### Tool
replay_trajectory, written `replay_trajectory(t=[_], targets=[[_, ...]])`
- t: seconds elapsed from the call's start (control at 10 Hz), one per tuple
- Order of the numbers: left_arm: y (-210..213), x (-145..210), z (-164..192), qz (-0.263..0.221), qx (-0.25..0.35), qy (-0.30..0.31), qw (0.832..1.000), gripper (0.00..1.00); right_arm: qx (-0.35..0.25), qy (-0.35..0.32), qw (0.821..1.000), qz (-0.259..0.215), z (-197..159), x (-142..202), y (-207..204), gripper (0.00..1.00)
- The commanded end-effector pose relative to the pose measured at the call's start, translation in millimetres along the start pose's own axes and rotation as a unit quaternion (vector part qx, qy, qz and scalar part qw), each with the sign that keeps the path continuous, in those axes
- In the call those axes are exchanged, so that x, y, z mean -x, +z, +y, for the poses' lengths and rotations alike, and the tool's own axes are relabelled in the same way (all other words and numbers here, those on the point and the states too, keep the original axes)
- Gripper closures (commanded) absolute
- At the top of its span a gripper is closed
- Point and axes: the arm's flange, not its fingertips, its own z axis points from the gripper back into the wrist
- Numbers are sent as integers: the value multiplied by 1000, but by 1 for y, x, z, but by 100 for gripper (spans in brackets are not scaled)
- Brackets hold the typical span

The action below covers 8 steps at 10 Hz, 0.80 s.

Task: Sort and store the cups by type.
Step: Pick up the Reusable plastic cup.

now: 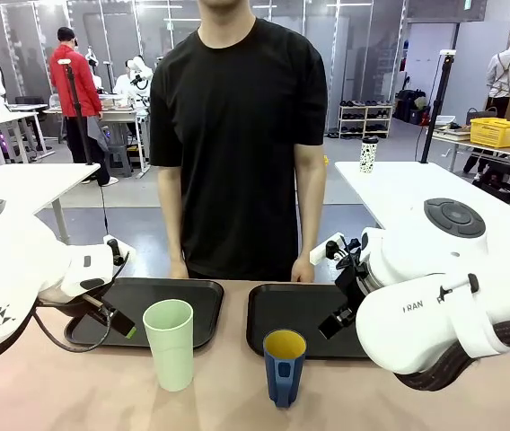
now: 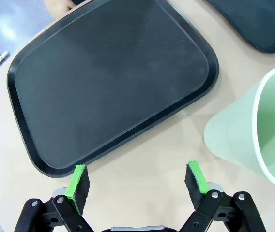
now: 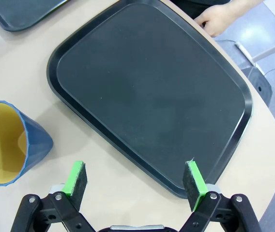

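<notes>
On the near side of the counter (image 1: 66, 391), right in front of two black trays, both cups are standing upright and nothing has hold of either one. The pale green tumbler (image 1: 170, 346) sits just in front of the left tray (image 1: 206, 296). The dark blue cup (image 1: 283, 368) with the yellow inside is just in front of the right tray (image 1: 291, 305), so the two are near each other but not touching. Both trays look bare. The left tool (image 2: 137, 176) is spread wide with nothing between its green pads. It hangs over the counter by its tray's near edge, with the tumbler off to one side. Same deal for the right tool (image 3: 136, 176): wide open, holding nothing, blue cup off to its side. The person's hands (image 1: 303, 269) rest at the far edge. Handling-wise, my guess is the tumbler is light plastic, smooth and tall, so it'll tip easily if bumped. It flares toward the top, so I'd close around the wall fairly high up, or pinch the rim with one pad inside. The blue cup is squatter and looks steadier. Its handle faces the robot's side, but honestly pinching the rim wall seems simpler than fiddling with that handle.
</notes>
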Motion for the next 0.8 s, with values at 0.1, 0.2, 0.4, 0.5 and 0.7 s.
replay_trajectory(t=[0.1,0.2,0.4,0.5,0.7], targets=[[0,0,0,0,0,0,1000,0,0,-1,1000,0,0,0,0,0],[0,0,0,0,0,0,1000,0,0,0,1000,0,0,0,0,0],[34,-7,-4,-22,-35,-15,999,0,18,21,1000,-10,9,-15,40,0],[55,-11,-9,-47,-45,-19,998,0,32,29,999,-18,15,-24,63,0],[88,-13,-17,-86,-65,-25,994,0,51,31,998,-29,25,-37,97,0]])
